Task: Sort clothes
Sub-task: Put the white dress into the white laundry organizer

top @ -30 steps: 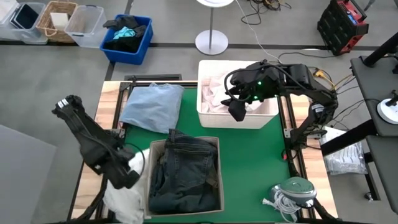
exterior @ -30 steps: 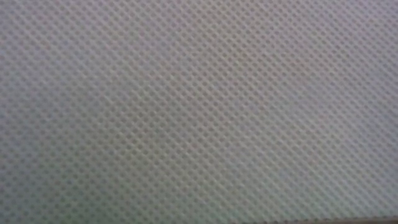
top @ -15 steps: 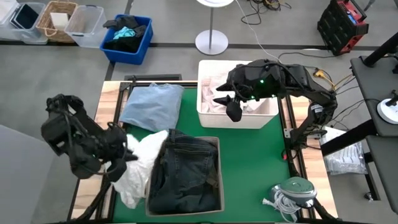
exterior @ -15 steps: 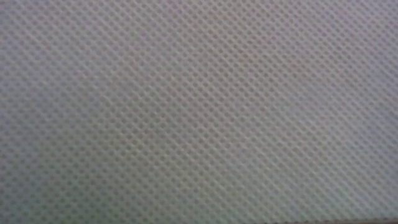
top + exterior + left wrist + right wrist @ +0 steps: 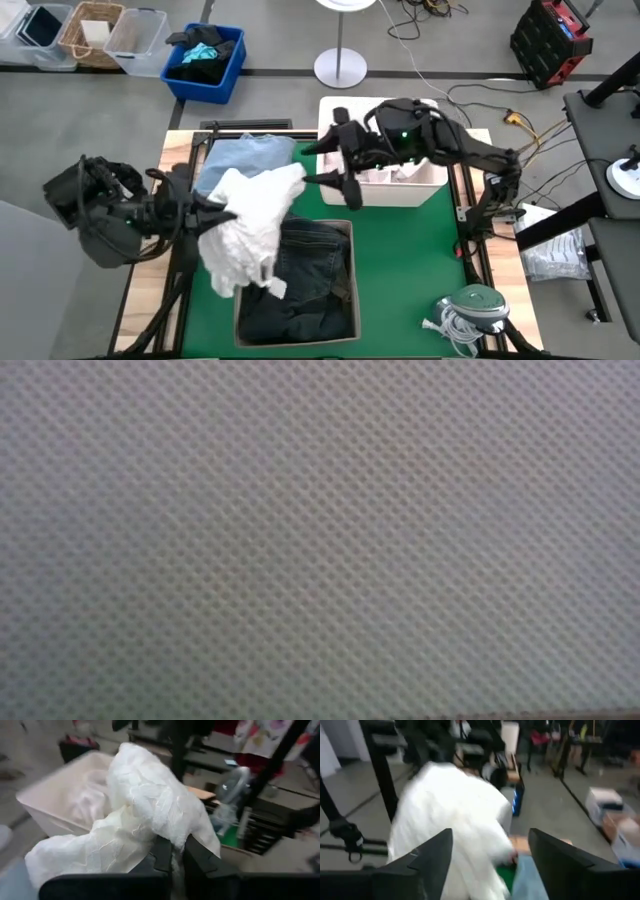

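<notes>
A crumpled white garment hangs in the air over the table's left-centre, draping across the far left corner of the cardboard box and the edge of the light blue shirt, which lies flat on the green mat at the far left. The left gripper, reaching in from the table's left side, is pinched tight on a fold of the white piece; left wrist view shows both dark fingers nipped together w/ cloth bunched betw. them. Dark denim jeans fill the cardboard box under the hanging cloth. The right gripper hovers just beside the white garment's far edge, jaws spread wide, holding nothing; in its wrist view the white piece sits betw. and beyond the parted fingers. Behind it, a white bin w/ pale clothes inside. Off the table, a small blue bin stands on the floor. Low view blocked by mesh-textured fabric.
</notes>
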